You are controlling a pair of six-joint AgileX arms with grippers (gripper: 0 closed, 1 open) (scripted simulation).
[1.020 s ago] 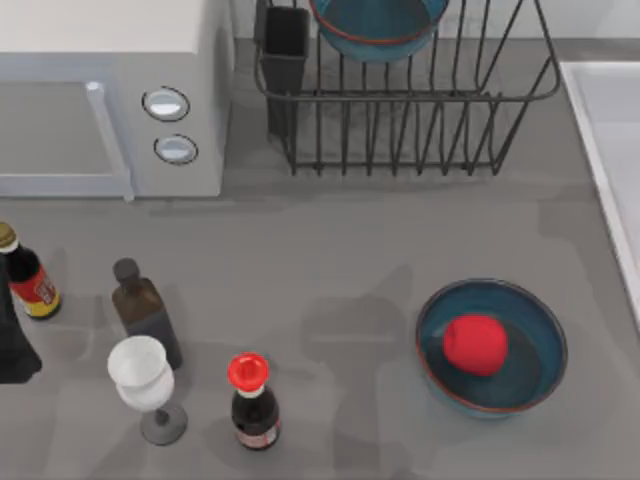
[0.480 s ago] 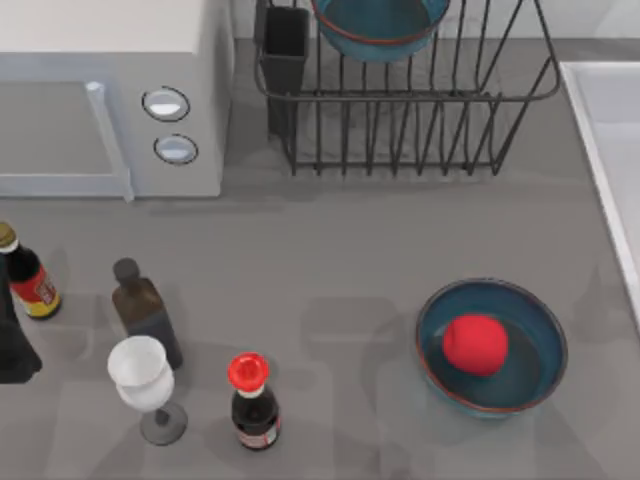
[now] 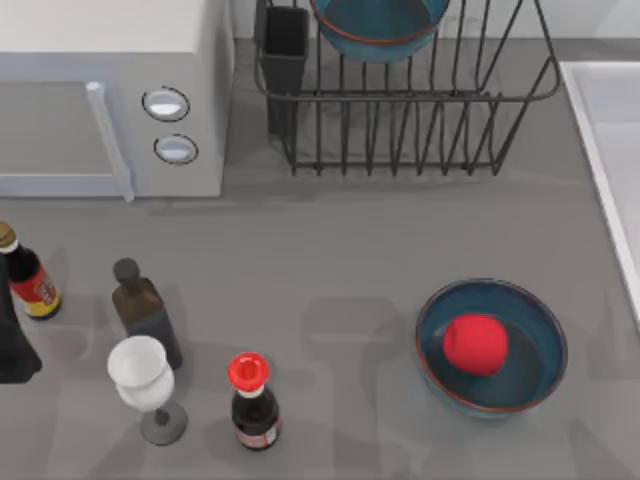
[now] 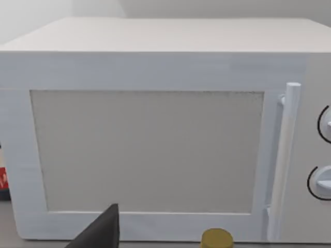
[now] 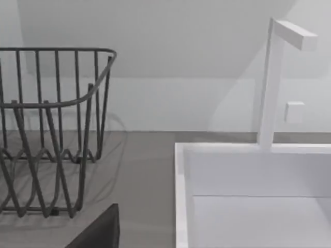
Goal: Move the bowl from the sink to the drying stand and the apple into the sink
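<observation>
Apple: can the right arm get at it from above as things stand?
Probably yes. The apple sits uncovered in the bowl on the counter, nothing over it, near the sink on the right. The bowl's wall may crowd a low gripper approach.

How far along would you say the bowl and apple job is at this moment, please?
Looks done: a teal bowl already sits in the drying stand. In hand: nothing that I can see; the left arm waits at the table's left edge. Left: the apple lies in a second bowl on the counter, not in the sink.
</observation>
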